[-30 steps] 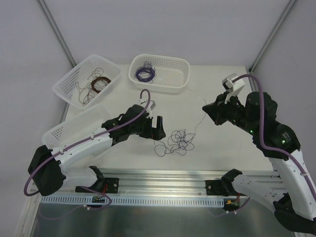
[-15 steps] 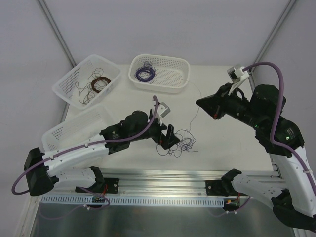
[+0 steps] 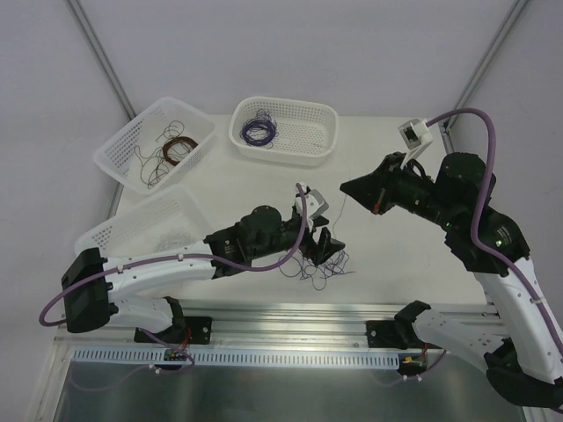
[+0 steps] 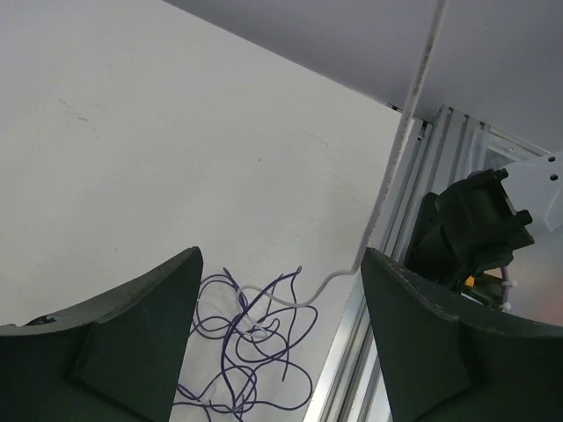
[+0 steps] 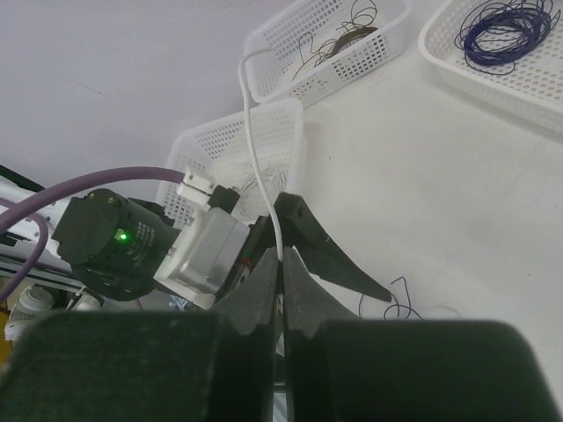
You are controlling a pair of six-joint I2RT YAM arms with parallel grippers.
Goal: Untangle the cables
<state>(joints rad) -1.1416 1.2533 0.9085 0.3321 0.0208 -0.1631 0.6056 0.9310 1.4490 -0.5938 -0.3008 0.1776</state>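
Observation:
The cables are a loose clump of purple loops (image 3: 318, 266) with a whitish wire through it, lying on the table near the front rail. My left gripper (image 3: 327, 248) is open and hovers right over the clump; in the left wrist view the purple loops (image 4: 251, 347) lie between and below its open fingers (image 4: 145, 325). The whitish wire (image 4: 400, 149) rises from the clump, up and to the right. My right gripper (image 3: 346, 186) is raised above the table and shut on that whitish wire (image 5: 250, 114); its closed tip (image 5: 281, 259) pinches it.
Three white mesh baskets stand at the back left: one (image 3: 123, 149) with brown wires, one (image 3: 308, 136) with a purple coil, one (image 3: 132, 224) beside the left arm. The aluminium rail (image 3: 290, 316) runs along the front edge close to the clump.
My left arm has swung right and now sits over the clump, which has bunched up. My right gripper has moved left and higher with the whitish wire.

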